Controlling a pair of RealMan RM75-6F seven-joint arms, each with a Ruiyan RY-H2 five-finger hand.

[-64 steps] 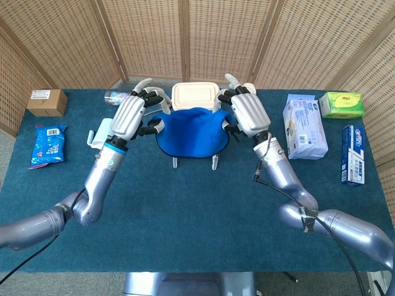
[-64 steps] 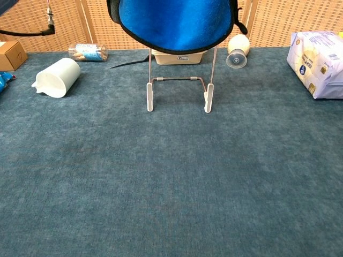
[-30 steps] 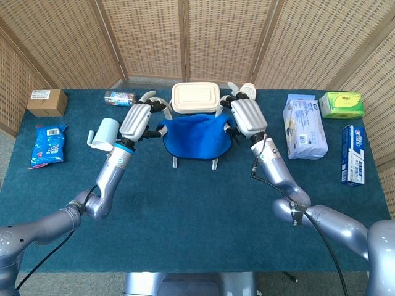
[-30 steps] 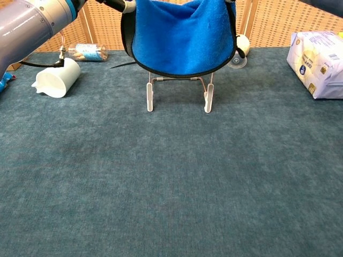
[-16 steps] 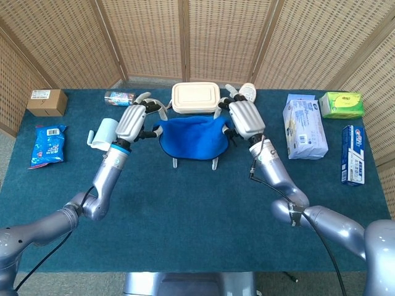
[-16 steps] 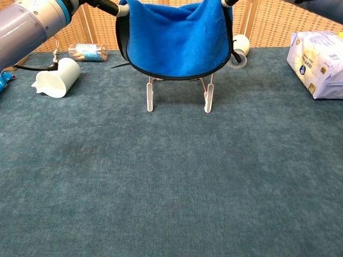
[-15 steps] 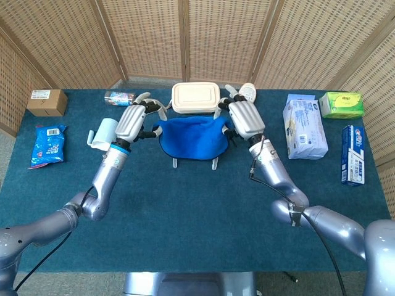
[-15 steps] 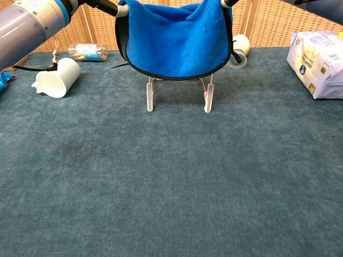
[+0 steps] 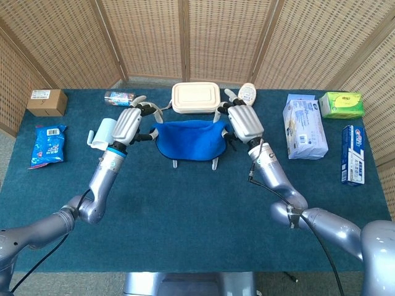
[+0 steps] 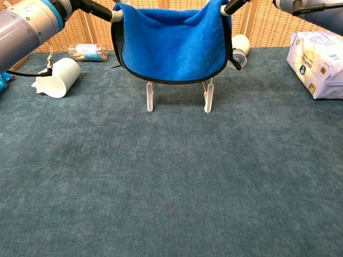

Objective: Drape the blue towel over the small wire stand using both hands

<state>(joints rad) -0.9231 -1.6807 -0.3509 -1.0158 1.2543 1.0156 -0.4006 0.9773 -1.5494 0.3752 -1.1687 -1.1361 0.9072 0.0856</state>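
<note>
Lowering step: left hand [image 9: 128, 125] and right hand [image 9: 245, 122] pinch blue towel [image 9: 188, 140] corners, frame centre, above wire stand [image 10: 178, 95]. Next: settle, release.

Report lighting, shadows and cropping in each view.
Head view: even, soft light, sharp throughout, only faint shadows under the blue towel. Chest view: also sharp, but the top edge cuts off both hands, and the towel's hem hides the wire stand's upper part.

I see a bright blue towel [image 9: 189, 140] with a dark edge — on a white-footed wire stand [image 10: 178, 95]. My silver-grey left hand [image 9: 128, 124] and right hand [image 9: 245, 122] stand out against the teal table cloth [image 10: 171, 182] — woven tan screens [image 9: 203, 37] behind.
</note>
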